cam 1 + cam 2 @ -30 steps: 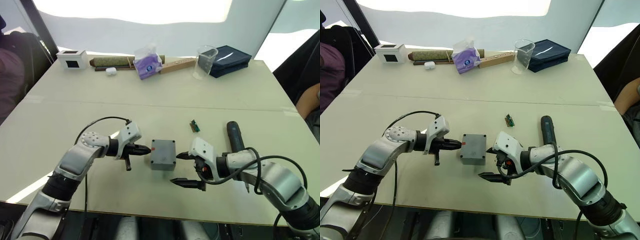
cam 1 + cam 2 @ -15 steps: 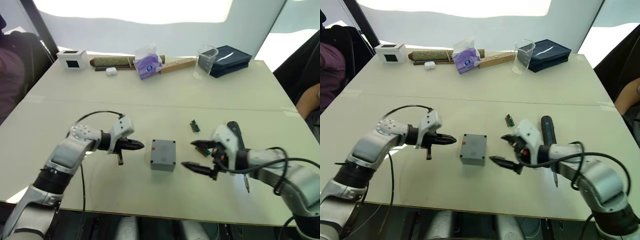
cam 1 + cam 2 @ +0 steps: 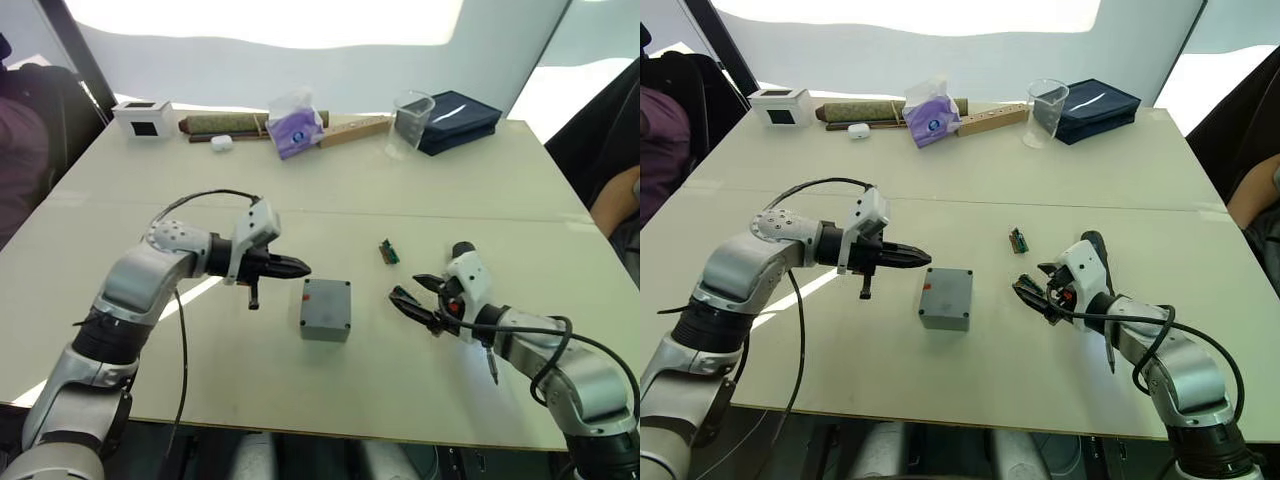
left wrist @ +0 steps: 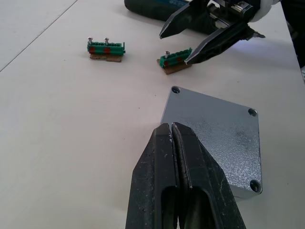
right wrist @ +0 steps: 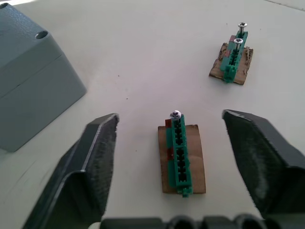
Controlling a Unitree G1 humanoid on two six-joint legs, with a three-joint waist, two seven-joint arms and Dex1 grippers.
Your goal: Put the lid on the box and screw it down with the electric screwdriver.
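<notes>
The grey box (image 3: pixel 324 330) sits mid-table with the lid (image 4: pixel 214 138) lying flush on top, empty screw holes at its corners. My left gripper (image 3: pixel 300 267) is shut and empty, its tips hovering just off the box's far-left corner. My right gripper (image 3: pixel 405 288) is open to the right of the box, low over the table. Its fingers straddle a small green strip (image 5: pixel 180 157) holding a screw, without touching it. The black electric screwdriver (image 3: pixel 1092 245) lies on the table just behind the right gripper, its thin bit (image 3: pixel 490 370) pointing toward the near edge.
A second green strip (image 3: pixel 389 252) with screws lies further back. Along the far edge stand a white box with a black window (image 3: pixel 143 117), a purple tissue pack (image 3: pixel 293 127), a clear cup (image 3: pixel 411 122) and a dark blue case (image 3: pixel 460 120). People sit at both sides.
The left gripper, still shut, has lifted away from the box's left side. The right gripper has drawn back from the box's right side toward the screwdriver and now stands over a green strip.
</notes>
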